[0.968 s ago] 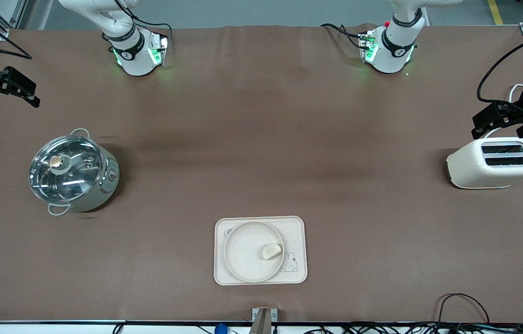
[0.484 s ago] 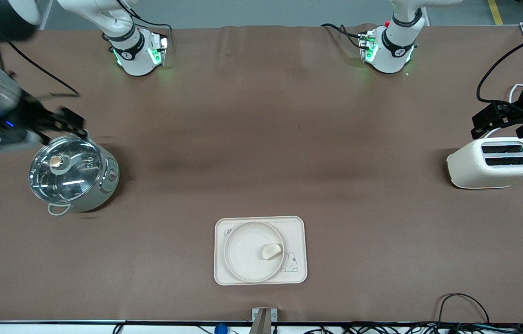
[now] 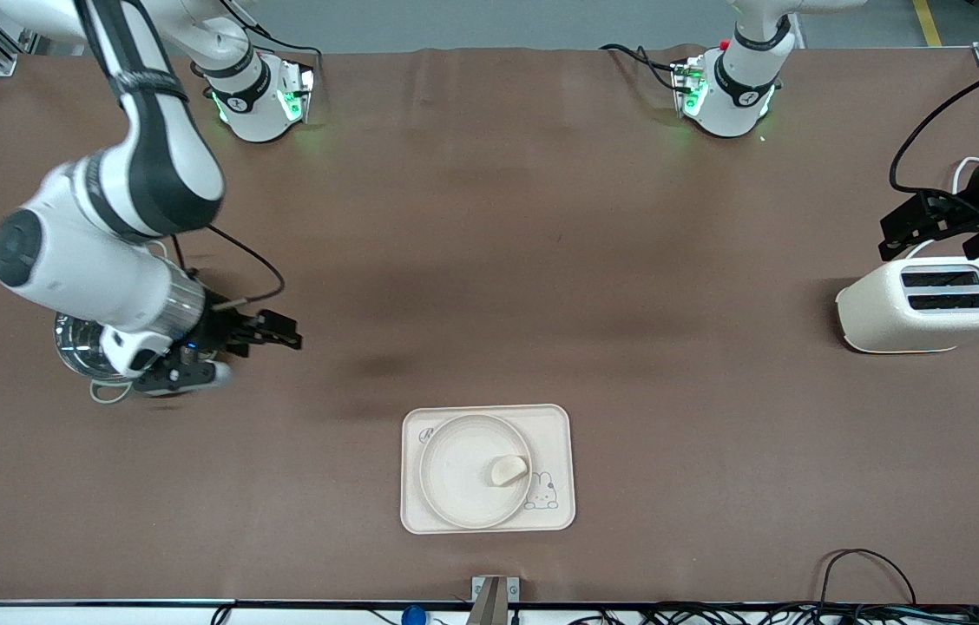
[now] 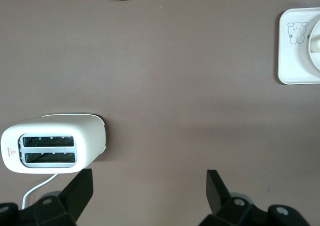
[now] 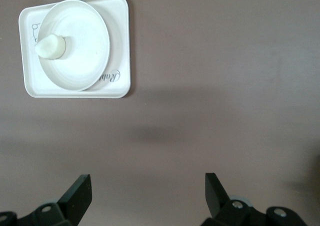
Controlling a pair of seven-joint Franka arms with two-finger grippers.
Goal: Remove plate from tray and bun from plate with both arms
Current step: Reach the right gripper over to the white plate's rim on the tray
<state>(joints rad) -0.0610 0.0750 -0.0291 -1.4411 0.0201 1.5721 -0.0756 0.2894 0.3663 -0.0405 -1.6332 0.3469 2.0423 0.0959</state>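
The round cream plate [image 3: 463, 469] lies on the rectangular cream tray [image 3: 559, 434] near the front camera's edge of the table. The pale bun [image 3: 508, 470] rests on the plate beside its rim. Plate [image 5: 80, 43] and bun [image 5: 50, 46] also show in the right wrist view; a part of the bun [image 4: 316, 44] shows in the left wrist view. My right gripper [image 3: 281, 334] is open and empty, over the bare table beside the pot, toward the right arm's end from the tray. My left gripper [image 3: 919, 227] is open and empty, up over the table by the toaster.
A steel pot [image 3: 86, 351] with a glass lid stands at the right arm's end, mostly hidden under the right arm. A white toaster [image 3: 928, 304] stands at the left arm's end, its cord trailing. Cables lie along the front camera's edge.
The right arm has swung in from the table's end, passed over the pot and come out toward the middle. The left arm has not moved. Plate and bun are unchanged.
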